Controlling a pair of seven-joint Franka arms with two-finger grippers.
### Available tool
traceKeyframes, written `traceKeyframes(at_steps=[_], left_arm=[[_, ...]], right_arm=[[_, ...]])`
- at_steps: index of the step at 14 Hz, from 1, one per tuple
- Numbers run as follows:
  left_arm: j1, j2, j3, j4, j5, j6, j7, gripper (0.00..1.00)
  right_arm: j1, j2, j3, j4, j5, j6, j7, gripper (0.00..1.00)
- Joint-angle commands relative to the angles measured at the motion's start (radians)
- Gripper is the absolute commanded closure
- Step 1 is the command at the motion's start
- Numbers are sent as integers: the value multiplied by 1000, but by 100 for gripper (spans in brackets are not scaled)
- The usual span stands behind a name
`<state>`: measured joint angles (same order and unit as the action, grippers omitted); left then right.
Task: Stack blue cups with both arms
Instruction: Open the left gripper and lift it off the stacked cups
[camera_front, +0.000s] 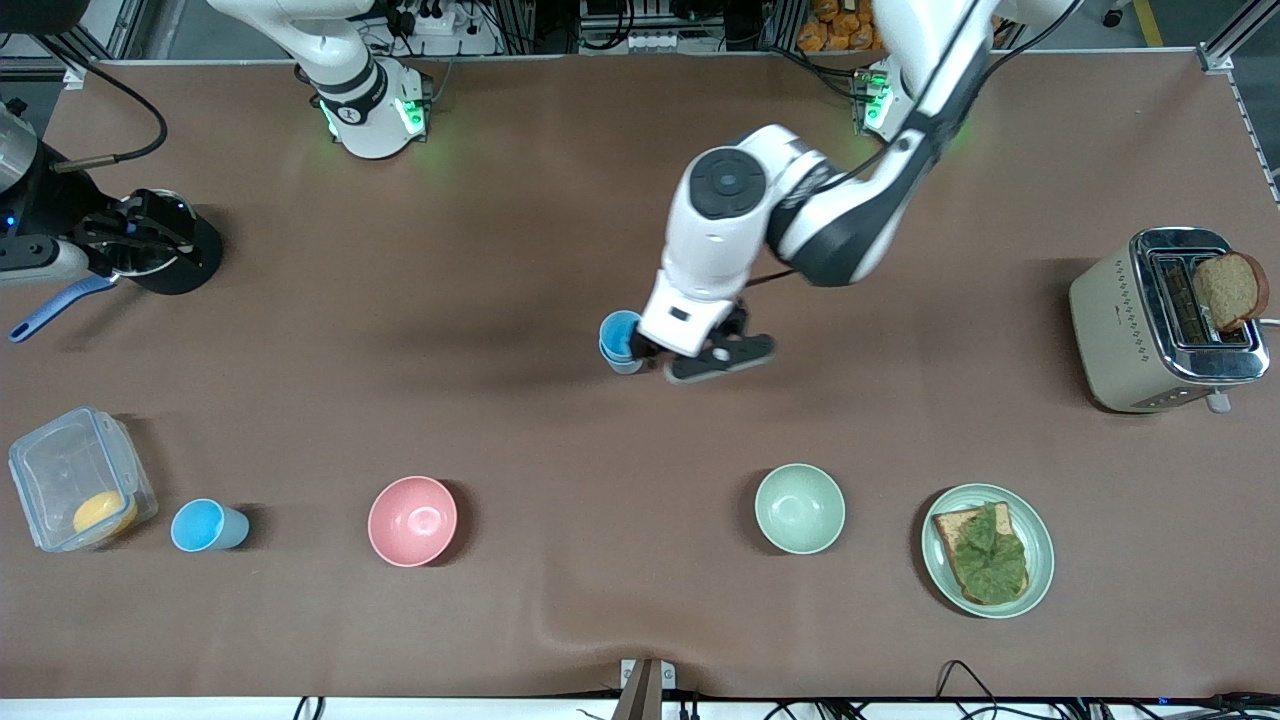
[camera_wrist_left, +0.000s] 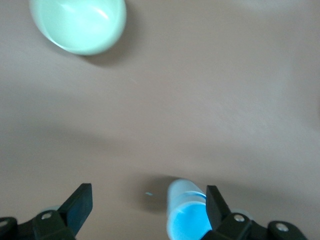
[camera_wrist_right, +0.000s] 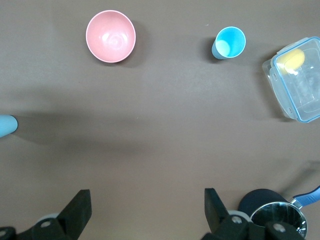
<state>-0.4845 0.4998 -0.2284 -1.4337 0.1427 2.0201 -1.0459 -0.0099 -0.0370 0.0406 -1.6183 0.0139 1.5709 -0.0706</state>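
Matt brown table cover (camera_front: 560, 230), smooth w/ slight ripple at 6 o'clock edge. Stacked blue cups (camera_front: 620, 342), centre, and lone blue cup (camera_front: 205, 526) at 8 o'clock: smooth plastic, soft sheen. Pink bowl (camera_front: 412, 520) and pale green bowl (camera_front: 799, 508): satin plastic-looking, w/ highlights. Left arm (camera_front: 780, 215): glossy white shell, black bands. Toaster (camera_front: 1165, 320) at 3 o'clock: matt beige body, shiny metal top. Clear plastic box (camera_front: 70, 480) at 8 o'clock.
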Motion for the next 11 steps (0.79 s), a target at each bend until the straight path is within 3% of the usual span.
traceKeyframes(at_steps=[1, 4, 6, 11], left_arm=[[91, -62, 9, 32, 8, -112, 113, 0], [208, -144, 3, 32, -5, -194, 254, 0], [318, -243, 15, 29, -101, -265, 415, 0], [426, -339, 49, 9, -117, -423, 639, 0]], right_arm=[[-13, 11, 8, 24, -2, -22, 12, 0], [-12, 11, 9, 24, -2, -22, 12, 0], [-12, 11, 9, 24, -2, -22, 12, 0], [-15, 11, 9, 24, -2, -31, 12, 0]])
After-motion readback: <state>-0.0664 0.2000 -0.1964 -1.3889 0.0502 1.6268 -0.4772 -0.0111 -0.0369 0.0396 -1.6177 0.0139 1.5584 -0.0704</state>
